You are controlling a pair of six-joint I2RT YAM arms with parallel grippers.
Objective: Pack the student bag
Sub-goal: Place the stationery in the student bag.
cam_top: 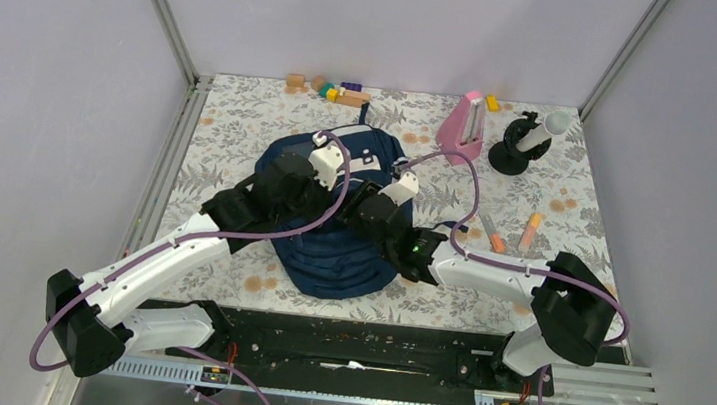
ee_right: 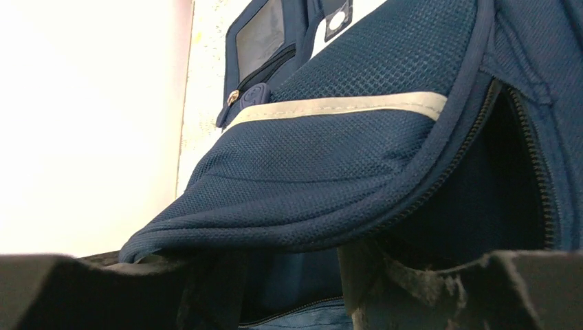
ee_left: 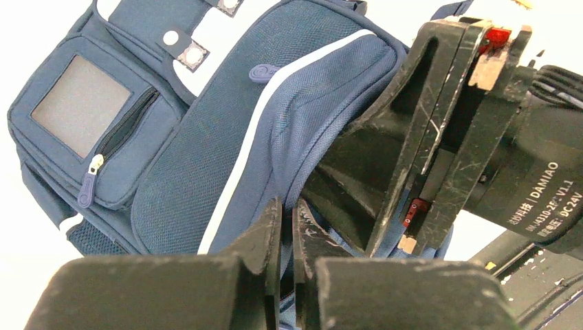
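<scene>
Left tool (ee_left: 287,234) pinched shut on student bag (cam_top: 339,251) fabric; right tool (ee_right: 268,271) jaws apart, astride its flap edge.

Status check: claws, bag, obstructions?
Left claw shut on student bag fabric. Right claw open at the unzipped flap. Orange markers lie apart, right of bag.

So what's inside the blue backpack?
The backpack has its zipper open, and the right wrist view shows only a dark hollow behind the raised flap. Nothing packed shows in there. The deeper part is hidden by fabric and shadow.
</scene>
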